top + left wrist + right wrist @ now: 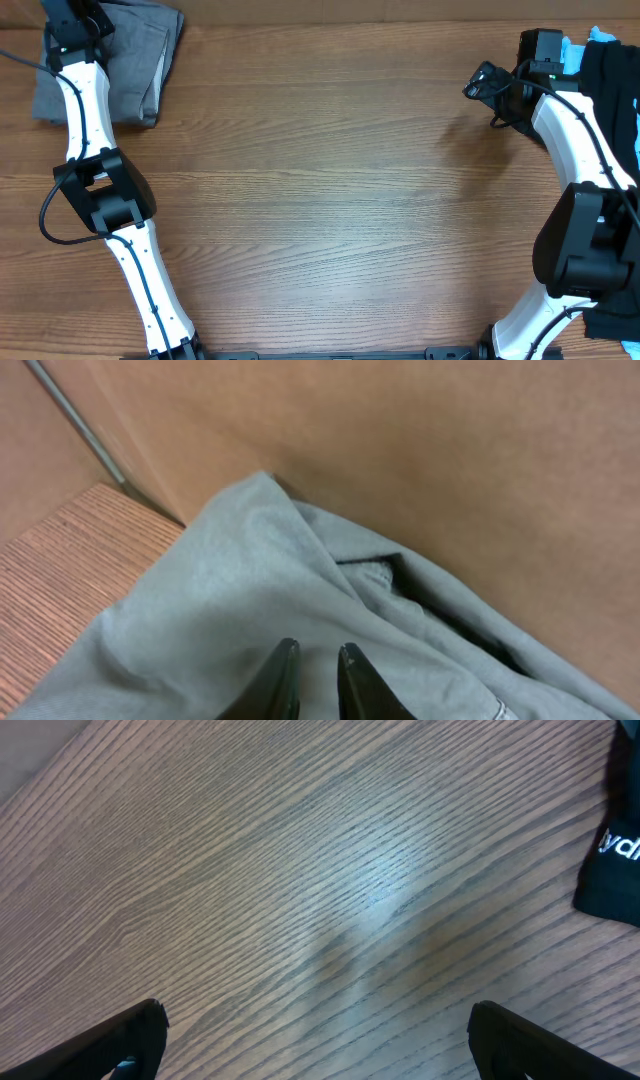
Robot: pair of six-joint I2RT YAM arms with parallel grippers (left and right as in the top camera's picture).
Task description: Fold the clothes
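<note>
The grey shorts [140, 60] lie bunched at the table's far left corner and fill the left wrist view [230, 590]. My left gripper [75, 30] is over their far edge. Its fingers [317, 652] are closed to a narrow gap with grey cloth between the tips. My right gripper [480, 85] is wide open and empty above bare wood [315, 1010]. A black T-shirt [612, 95] lies at the right edge, and its corner with white lettering shows in the right wrist view [615, 850]. A light-blue garment [600, 36] peeks out behind it. The denim shorts are out of view.
A tan wall [450, 470] stands right behind the grey shorts at the table's back edge. The wooden table [330, 200] stretches between the two arms. More dark cloth [612, 325] lies at the front right corner.
</note>
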